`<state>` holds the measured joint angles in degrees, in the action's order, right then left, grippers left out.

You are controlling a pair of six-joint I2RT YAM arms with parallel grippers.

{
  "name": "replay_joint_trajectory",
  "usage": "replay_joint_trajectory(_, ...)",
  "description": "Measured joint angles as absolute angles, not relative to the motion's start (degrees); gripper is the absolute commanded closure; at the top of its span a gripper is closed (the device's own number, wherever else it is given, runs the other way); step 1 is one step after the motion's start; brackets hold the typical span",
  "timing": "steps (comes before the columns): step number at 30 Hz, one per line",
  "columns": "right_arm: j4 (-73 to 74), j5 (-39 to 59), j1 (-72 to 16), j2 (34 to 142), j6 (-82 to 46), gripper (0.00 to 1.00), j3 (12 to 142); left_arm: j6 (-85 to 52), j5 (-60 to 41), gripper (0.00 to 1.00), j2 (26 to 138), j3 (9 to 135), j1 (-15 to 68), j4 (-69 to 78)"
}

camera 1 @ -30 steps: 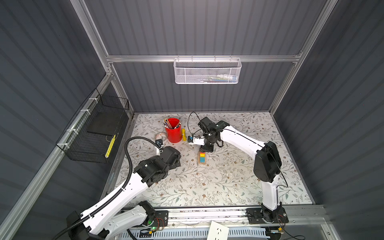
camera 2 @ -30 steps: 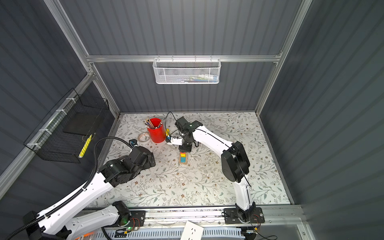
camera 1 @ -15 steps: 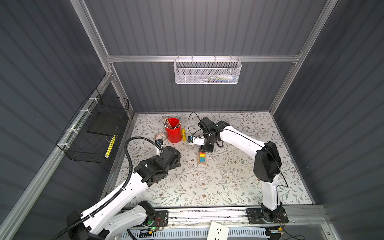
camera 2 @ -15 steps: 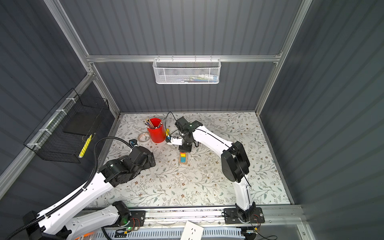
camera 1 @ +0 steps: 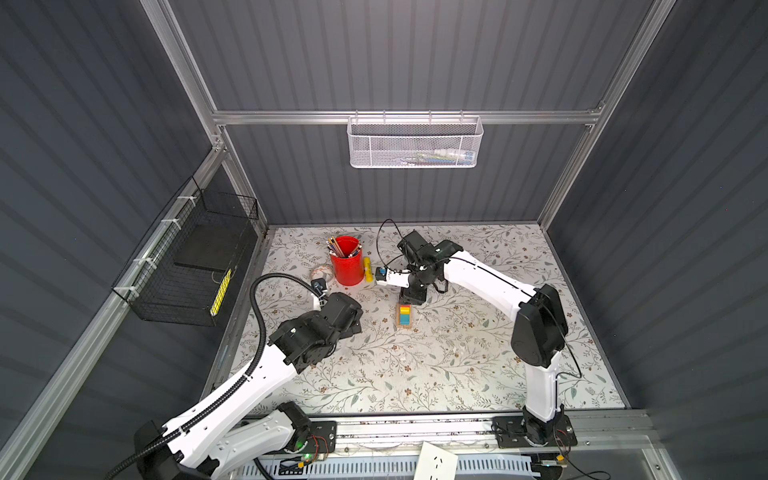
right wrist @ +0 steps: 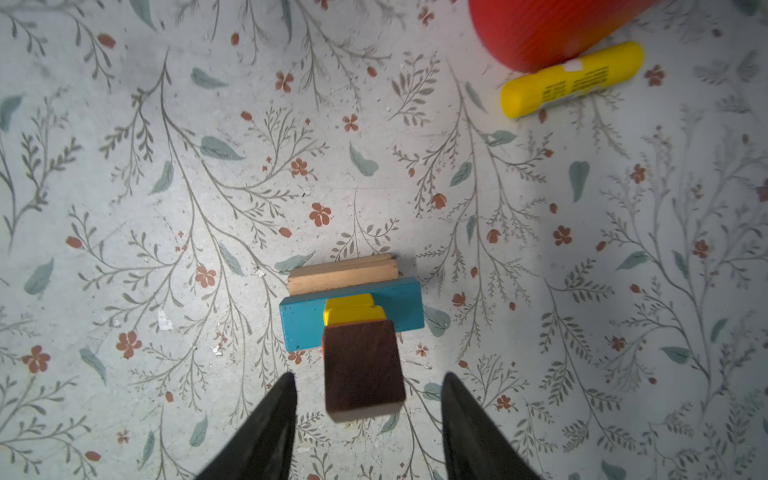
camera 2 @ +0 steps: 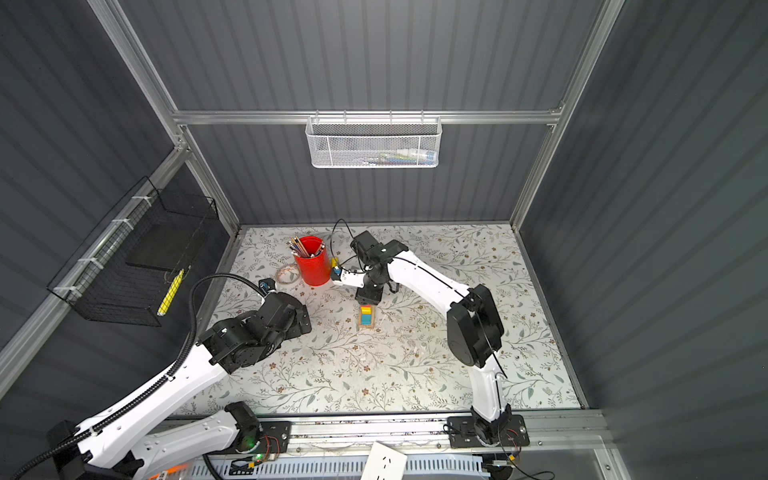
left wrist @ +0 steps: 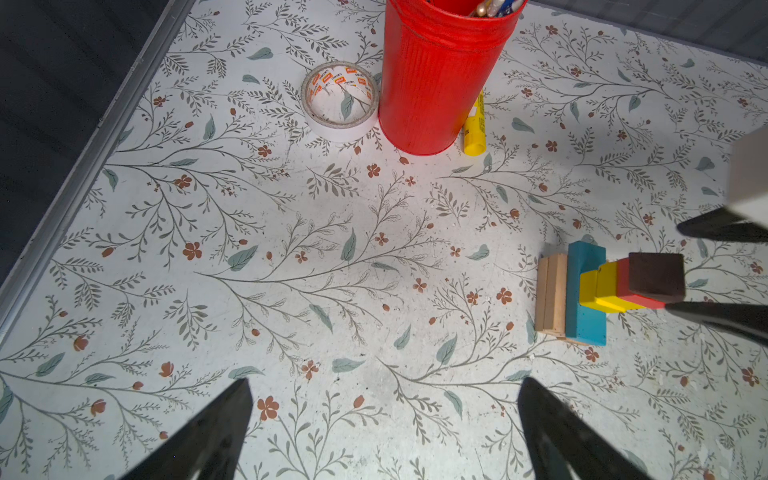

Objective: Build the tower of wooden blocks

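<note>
The wood block tower (camera 1: pixel 404 316) (camera 2: pixel 366 316) stands mid-table. From the bottom it has tan planks (right wrist: pixel 340 274), a blue plank (right wrist: pixel 303 320), yellow cubes (right wrist: pixel 353 311), a red cube (left wrist: pixel 623 282) and a dark brown piece (right wrist: pixel 361 365) (left wrist: pixel 656 276) on top. My right gripper (right wrist: pixel 369 378) (camera 1: pixel 412 296) hangs over the tower, open. Its fingers (left wrist: pixel 715 316) stand on either side of the brown piece with a gap on each side. My left gripper (left wrist: pixel 384 386) (camera 1: pixel 353 328) is wide open over bare table left of the tower, holding nothing.
A red pencil cup (camera 1: pixel 346 266) (left wrist: pixel 436 79) stands behind and left of the tower. A yellow stick (right wrist: pixel 569 79) (left wrist: pixel 473 129) lies against it, and a tape roll (left wrist: pixel 340 99) on its other side. A white mesh basket (camera 1: pixel 413 143) hangs on the back wall, a black wire basket (camera 1: pixel 187 266) on the left wall.
Neither arm has visibly shifted place. The right gripper's jaws now stand apart from the dark brown piece.
</note>
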<state>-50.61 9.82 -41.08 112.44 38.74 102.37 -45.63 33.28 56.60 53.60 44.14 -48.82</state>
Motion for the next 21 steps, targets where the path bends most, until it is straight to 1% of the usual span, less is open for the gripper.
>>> replay_joint_trajectory(3, -47.6, 10.1, -40.8, 105.7, 34.5, 0.33, 99.2, -45.6, 33.7, 0.0, 56.6, 53.6, 44.1, -48.8)
replay_joint_trajectory(5, -44.8, 10.3, -39.9, 99.4, 30.1, 0.29, 95.9, -45.5, 34.4, 0.0, 56.5, 53.6, 44.1, -48.8)
replay_joint_trajectory(9, -37.6, 8.8, -35.8, 86.8, 19.6, 0.2, 86.1, -44.3, 36.0, 0.0, 56.5, 53.6, 43.4, -48.5)
replay_joint_trajectory(14, -27.9, 1.1, -28.0, 71.9, 6.3, 0.01, 67.3, -40.3, 38.7, 0.0, 57.4, 53.4, 39.9, -43.8)
replay_joint_trajectory(18, -20.6, -6.6, -19.1, 64.3, -2.3, 0.01, 52.1, -34.3, 42.6, 0.0, 61.7, 50.1, 32.6, -34.7)
replay_joint_trajectory(21, -14.5, -12.0, -10.5, 62.7, -7.5, 0.01, 42.7, -28.5, 43.7, 0.0, 66.2, 44.7, 23.8, -23.4)
